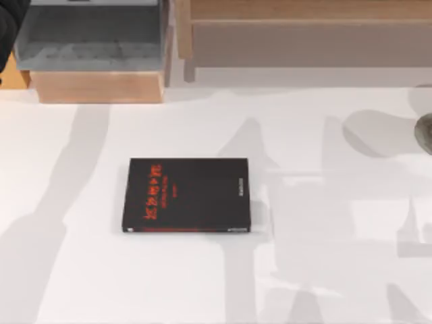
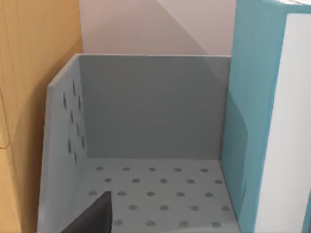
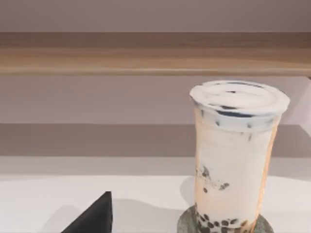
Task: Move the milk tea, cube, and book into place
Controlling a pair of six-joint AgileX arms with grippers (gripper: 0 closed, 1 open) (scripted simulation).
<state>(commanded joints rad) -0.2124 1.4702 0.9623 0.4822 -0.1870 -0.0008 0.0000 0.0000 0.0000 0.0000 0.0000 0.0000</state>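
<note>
White table (image 1: 324, 283): black book (image 1: 185, 196) flat; grey bin (image 1: 91, 40) top-left.

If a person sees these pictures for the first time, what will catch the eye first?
First, the black book with red lettering, lying flat near the middle of the white table. Next, in the right wrist view, the milk tea standing upright on a round coaster. In the left wrist view, a light blue book stands inside a grey bin.

White table (image 1: 202, 283), long shadows; wooden shelf (image 1: 304, 13) behind; grey perforated bin (image 2: 155, 121).
</note>
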